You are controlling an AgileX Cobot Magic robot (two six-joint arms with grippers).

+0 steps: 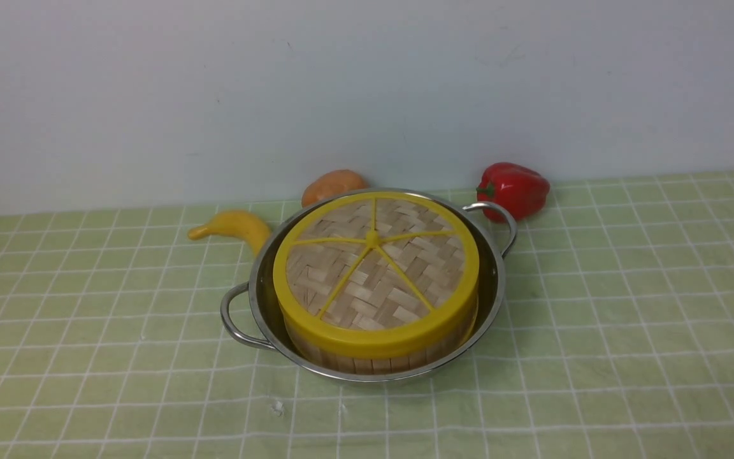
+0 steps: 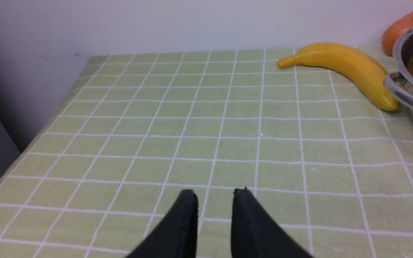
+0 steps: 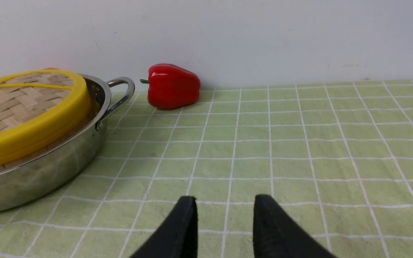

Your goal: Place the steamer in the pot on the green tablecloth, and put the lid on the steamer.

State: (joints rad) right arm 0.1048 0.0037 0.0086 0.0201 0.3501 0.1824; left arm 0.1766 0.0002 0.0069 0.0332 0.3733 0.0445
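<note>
Cloth (image 1: 628,306) fills the lower two-thirds of the front view, w/ the pot (image 1: 493,280) at centre frame. Steamer (image 1: 367,362) sits inside the pot, only its slat wall showing at the near side; lid (image 1: 373,268) lies on top, looks seated, maybe a touch tilted toward the camera. By the look of it both parts of the task are done.

Behind the pot along the wall: banana (image 1: 230,226) upper left of it, an orange item (image 1: 334,186) just behind the rim, red pepper (image 1: 513,188) upper right by the handle.

Neither arm shows in the front view. Left wrist view: left claw (image 2: 215,195) at bottom centre, jaws slightly apart w/ a narrow gap, nothing between them, over bare cloth; pot rim at the right edge of frame, well apart. Right wrist view: right claw (image 3: 225,202) at bottom centre, jaws part open, gap a bit wider, empty; pot and lid at the left of frame.

Key relation: pot sits between the two claws, to the inner side of each. Right seems nearer, if the lid needs a nudge. No clear long axis, all round.
</note>
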